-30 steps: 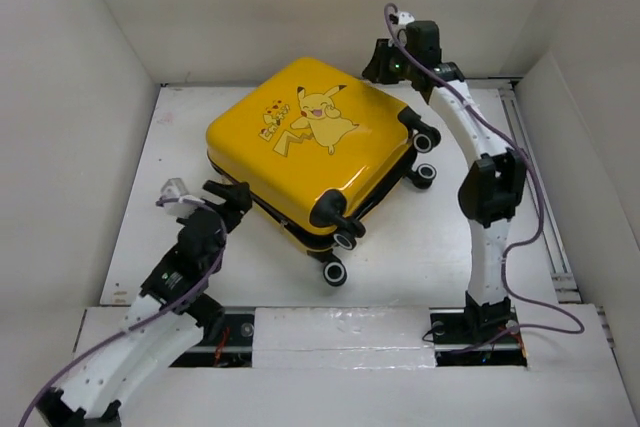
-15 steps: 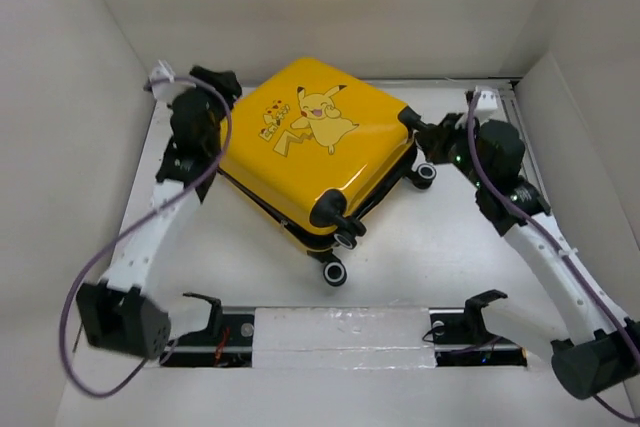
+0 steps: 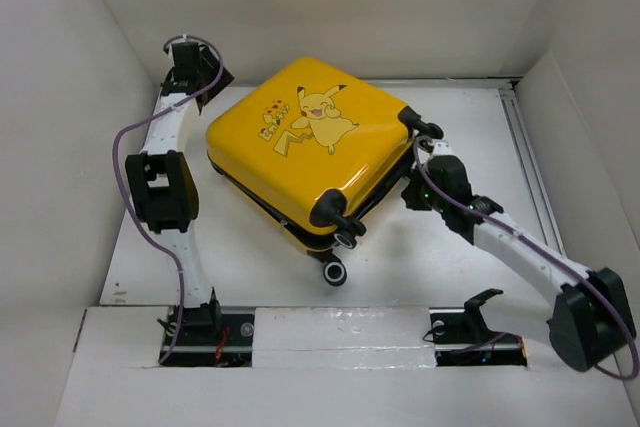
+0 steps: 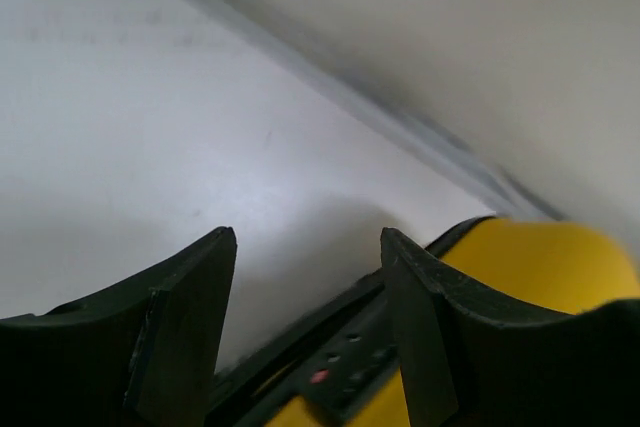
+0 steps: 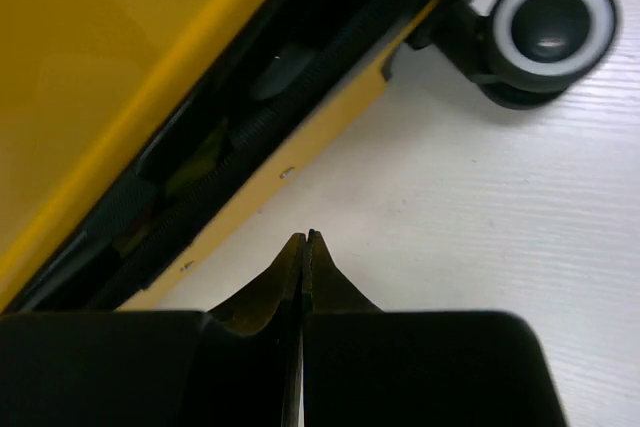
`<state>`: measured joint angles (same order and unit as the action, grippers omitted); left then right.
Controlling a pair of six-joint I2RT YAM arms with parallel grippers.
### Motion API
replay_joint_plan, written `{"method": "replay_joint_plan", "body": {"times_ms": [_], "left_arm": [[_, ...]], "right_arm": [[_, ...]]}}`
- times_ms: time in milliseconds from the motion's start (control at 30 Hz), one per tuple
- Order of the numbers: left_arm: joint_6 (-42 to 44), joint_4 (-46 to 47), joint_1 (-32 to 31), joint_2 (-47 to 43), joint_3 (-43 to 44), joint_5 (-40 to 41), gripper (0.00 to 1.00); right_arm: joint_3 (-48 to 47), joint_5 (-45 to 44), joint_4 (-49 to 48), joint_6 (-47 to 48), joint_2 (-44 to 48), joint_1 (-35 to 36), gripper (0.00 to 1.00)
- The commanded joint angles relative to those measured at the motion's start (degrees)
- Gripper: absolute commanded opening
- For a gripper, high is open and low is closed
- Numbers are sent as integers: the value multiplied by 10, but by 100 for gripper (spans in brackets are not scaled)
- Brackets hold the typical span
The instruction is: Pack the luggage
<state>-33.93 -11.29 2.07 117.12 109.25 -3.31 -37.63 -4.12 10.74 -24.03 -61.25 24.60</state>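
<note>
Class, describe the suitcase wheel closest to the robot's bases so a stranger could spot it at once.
Find the large yellow hard-shell suitcase with the cartoon print, lying on the white table. Go to its corner nearest the arm bases. The wanted black-and-white caster wheel is the one closest to the bases, on the lower shell; its twin neighbour just behind hangs from the upper shell.

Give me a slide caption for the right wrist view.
Shut right gripper beside the luggage zipper band, a caster wheel nearby.
</note>
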Motion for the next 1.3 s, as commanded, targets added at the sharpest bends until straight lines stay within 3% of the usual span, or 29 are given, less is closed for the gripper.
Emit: {"method": "replay_joint_plan", "body": {"times_ms": [0, 167, 233, 267, 333, 433, 533, 667, 700, 800, 900, 933, 1067, 1133, 1200, 1267], "left_arm": [[1, -1, 11, -17, -60, -60, 55], [-29, 71, -9, -52, -183, -68, 55], [-60, 122, -20, -110, -307, -66, 55], [-97, 212, -27, -136, -361, -77, 55], [-130, 273, -32, -181, -488, -78, 54], [-147, 326, -57, -264, -582, -29, 54], [-147, 332, -111, -347, -678, 19, 54], [-170, 341, -174, -468, -793, 68, 54], [-176, 341, -206, -519, -834, 80, 54], [-194, 289, -251, -600, -884, 140, 52], [-223, 228, -301, -723, -918, 178, 52], [-229, 210, -306, -787, -934, 178, 52], [-221, 127, -312, -923, -926, 232, 52], [-192, 81, -312, -955, -898, 295, 52], [-168, 80, -312, -970, -857, 327, 59], [-144, 97, -312, -959, -822, 347, 63]], "right_arm": [[-80, 0, -60, 19, -67, 19, 0], [-175, 39, -95, 12, -175, 34, 0], [-225, 45, -121, 12, -206, 45, 0], [-246, 53, -121, 12, -242, 50, 0], [-312, 88, -121, 12, -285, 50, 0], [-379, 150, -114, 25, -370, 50, 0], [-508, 165, -41, 39, -459, 50, 0], [-752, 168, 111, 80, -596, 83, 0], [-859, 160, 141, 86, -624, 89, 0], [-1021, 154, 223, 100, -702, 99, 0], [-1030, 190, 206, 100, -684, 93, 3], [-991, 195, 188, 100, -666, 86, 6], [-952, 195, 161, 100, -591, 70, 29], [-934, 190, 167, 100, -543, 62, 45], [-861, 177, 133, 105, -465, 55, 58], [-755, 170, 66, 110, -403, 50, 63]]}}
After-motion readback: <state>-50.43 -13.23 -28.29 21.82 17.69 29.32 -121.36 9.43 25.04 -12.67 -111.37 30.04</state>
